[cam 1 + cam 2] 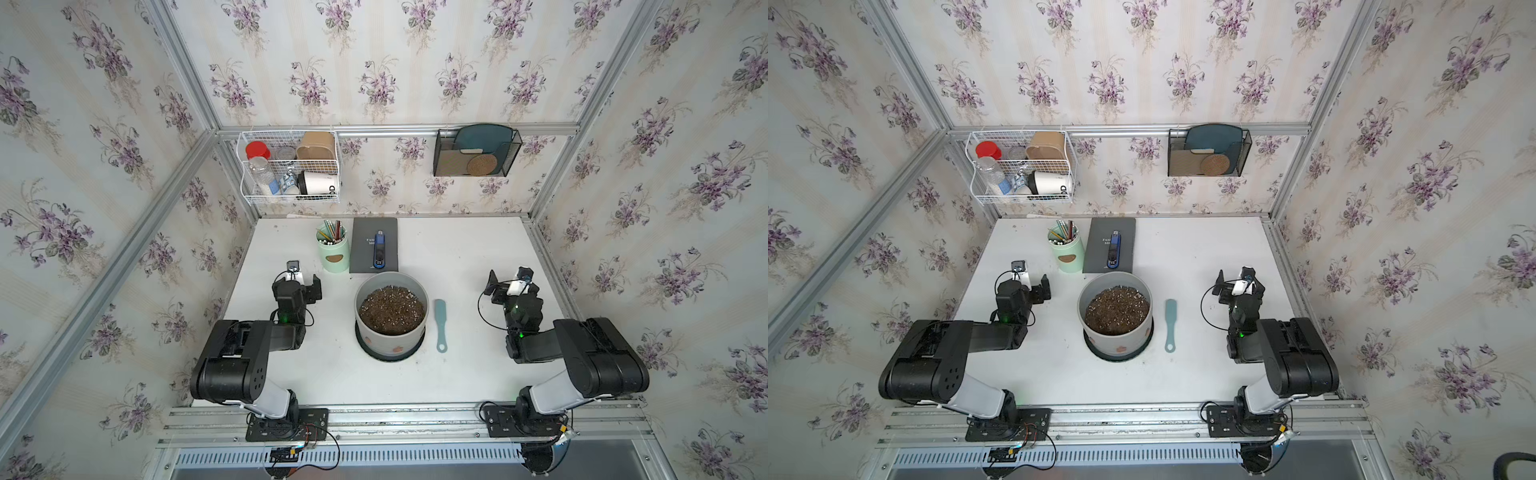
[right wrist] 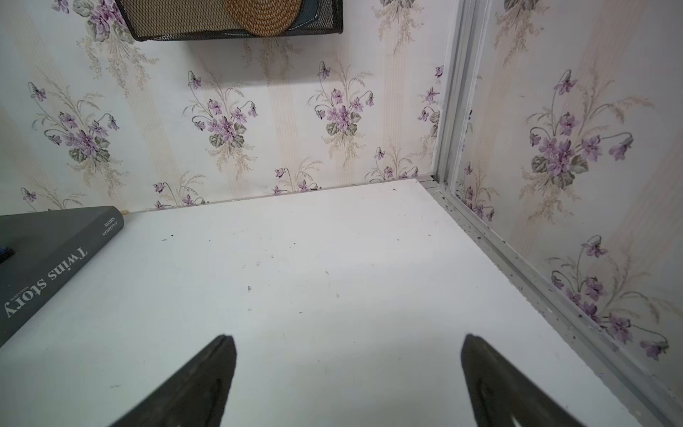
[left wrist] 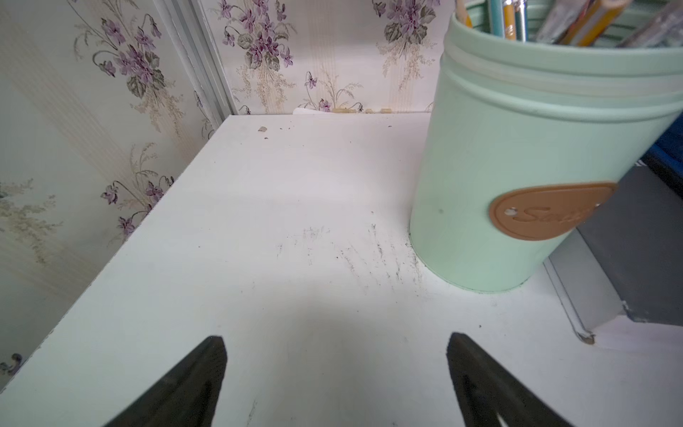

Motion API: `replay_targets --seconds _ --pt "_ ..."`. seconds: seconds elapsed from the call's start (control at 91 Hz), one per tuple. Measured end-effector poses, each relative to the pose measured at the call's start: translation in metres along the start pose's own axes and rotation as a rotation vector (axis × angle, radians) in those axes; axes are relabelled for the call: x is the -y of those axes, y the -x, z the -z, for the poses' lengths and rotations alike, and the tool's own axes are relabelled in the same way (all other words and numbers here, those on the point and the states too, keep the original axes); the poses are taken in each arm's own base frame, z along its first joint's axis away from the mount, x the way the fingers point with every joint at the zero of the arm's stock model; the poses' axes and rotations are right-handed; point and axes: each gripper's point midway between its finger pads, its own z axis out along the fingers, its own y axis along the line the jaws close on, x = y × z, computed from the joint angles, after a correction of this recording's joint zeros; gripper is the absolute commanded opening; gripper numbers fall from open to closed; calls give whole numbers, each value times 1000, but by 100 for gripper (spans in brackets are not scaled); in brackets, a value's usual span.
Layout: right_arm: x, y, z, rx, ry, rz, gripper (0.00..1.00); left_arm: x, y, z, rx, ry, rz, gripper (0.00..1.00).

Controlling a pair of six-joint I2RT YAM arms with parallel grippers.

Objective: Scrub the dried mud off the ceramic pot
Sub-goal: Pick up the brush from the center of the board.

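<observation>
The ceramic pot [image 1: 388, 341] [image 1: 1115, 341], pale grey-white and filled with dark speckled soil, stands on a black saucer [image 1: 417, 348] at the table's middle. Reddish-brown blobs of dried mud [image 1: 398, 350] [image 1: 1121, 348] dot its near wall. A teal scrub brush [image 1: 440, 326] [image 1: 1170, 326] lies flat just right of the pot. My left gripper [image 1: 300, 281] [image 3: 335, 336] hovers left of the pot, open and empty. My right gripper [image 1: 513, 283] [image 2: 347, 336] hovers right of the brush, also open and empty. Neither wrist view shows the pot.
A mint-green pencil cup [image 1: 334, 253] [image 3: 517, 166] and a grey book [image 1: 365, 249] [image 2: 55, 251] carrying a blue device [image 1: 378, 249] stand behind the pot. On the back wall hang a white wire basket [image 1: 291, 166] and a black mesh holder [image 1: 476, 151].
</observation>
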Motion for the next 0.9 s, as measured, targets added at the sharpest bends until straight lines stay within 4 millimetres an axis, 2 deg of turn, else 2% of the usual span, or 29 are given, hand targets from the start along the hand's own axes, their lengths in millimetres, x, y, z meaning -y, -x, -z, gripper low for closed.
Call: replay_targets --seconds 0.572,0.637,0.67,0.703,0.736,0.769,0.78,0.824,0.857,0.901 --pt "0 0 0 -1 3 0 100 -2 2 0 0 -16 12 95" --pt "1 4 2 2 -5 -1 100 -2 5 0 -3 -15 12 95" --pt "3 12 3 8 -21 -5 100 -3 9 0 -13 -11 15 96" --pt "4 25 2 18 -38 -17 100 -5 19 0 -21 -1 20 96" --pt "7 52 -1 53 -68 -48 100 -7 35 -2 -18 11 26 95" --pt "10 80 -3 83 -99 -93 100 -11 60 -3 -7 39 39 92" --pt "11 98 -4 110 -112 -118 100 -13 70 -3 4 48 49 91" --pt "16 147 -2 178 -148 -206 100 -22 117 1 52 96 104 88" --pt "23 172 6 224 -179 -280 100 -29 151 7 96 123 149 86" --pt "34 184 13 243 -217 -363 95 -35 184 19 125 144 211 81"
